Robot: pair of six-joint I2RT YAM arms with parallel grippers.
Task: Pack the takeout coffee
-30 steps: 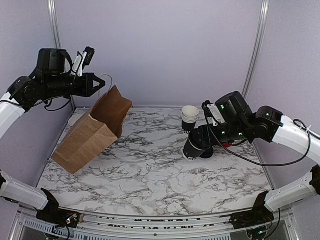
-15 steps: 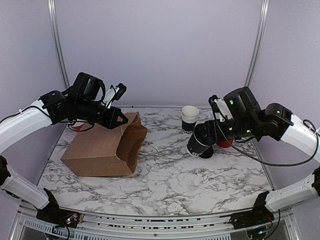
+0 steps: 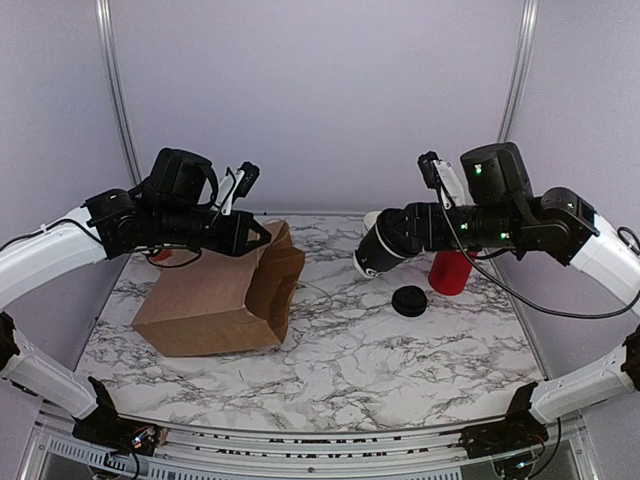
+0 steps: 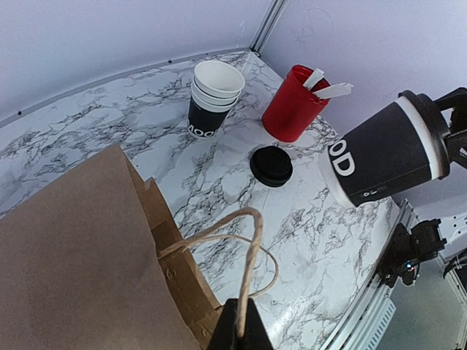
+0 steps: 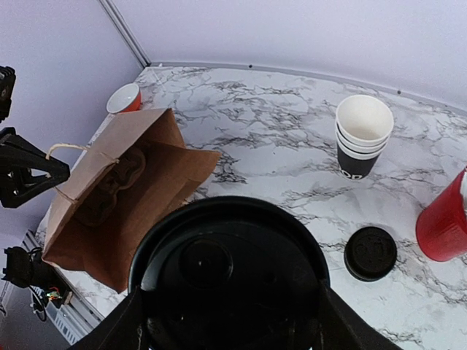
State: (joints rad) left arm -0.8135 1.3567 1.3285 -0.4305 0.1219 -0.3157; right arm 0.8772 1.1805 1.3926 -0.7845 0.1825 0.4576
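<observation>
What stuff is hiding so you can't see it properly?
- Bag inside: right wrist view, too dark to tell what's there.
- Stack: top view, mostly behind the held cup.
- Print on the cup: left wrist view, curves out of sight after two letters.
- Left gripper: left wrist view, mostly cut off by the bottom edge.

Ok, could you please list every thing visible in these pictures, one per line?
lidded cup: one, black, white print, tilted in the air
red tub: one, red, far right
loose lid: one, black, lying flat beside red tub
cup stack: one, black, white rims, far side
paper bag: one, brown, lying at left, mouth open
small red cup: one, red, behind the bag
table: one, white-grey marble
left end effector: one, black, shut on paper bag's handle
right end effector: one, black, holding lidded cup
</observation>
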